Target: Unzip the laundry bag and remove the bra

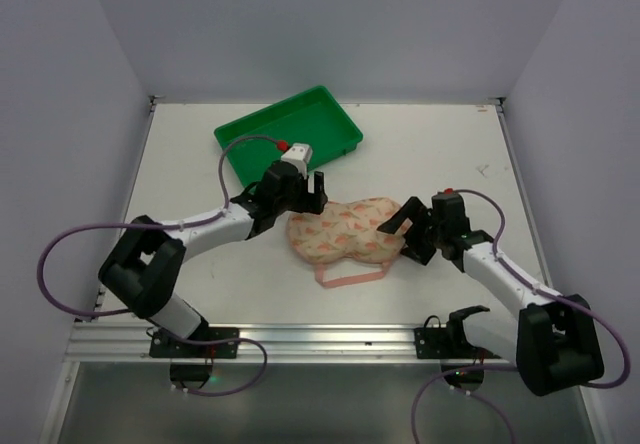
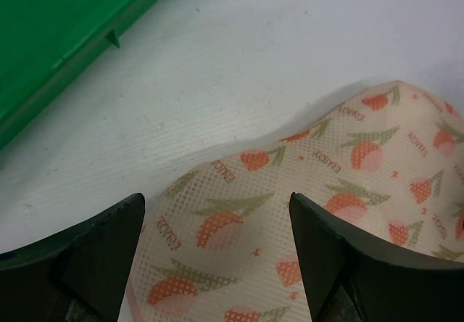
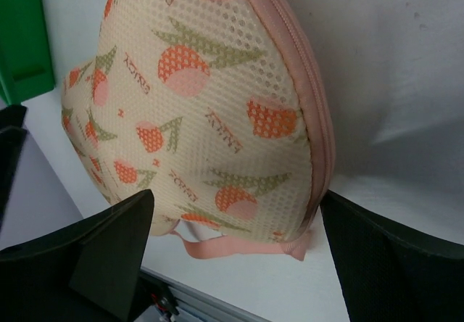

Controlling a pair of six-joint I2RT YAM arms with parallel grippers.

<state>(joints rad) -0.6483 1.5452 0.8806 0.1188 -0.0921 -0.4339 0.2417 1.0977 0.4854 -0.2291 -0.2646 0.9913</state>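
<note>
The laundry bag (image 1: 348, 230) lies closed on the white table, cream mesh with an orange-pink print, pink zip trim and a pink loop (image 1: 350, 277) at its near side. My left gripper (image 1: 306, 202) is open just above the bag's left lobe (image 2: 239, 242), fingers (image 2: 94, 257) straddling it. My right gripper (image 1: 402, 232) is open at the bag's right end (image 3: 210, 119), fingers (image 3: 109, 249) on either side of it, next to the zip trim (image 3: 313, 112). The bra is hidden.
A green plastic tray (image 1: 290, 132) stands at the back, just behind the left gripper; its edge shows in the left wrist view (image 2: 58, 39). An aluminium rail (image 1: 300, 342) runs along the table's near edge.
</note>
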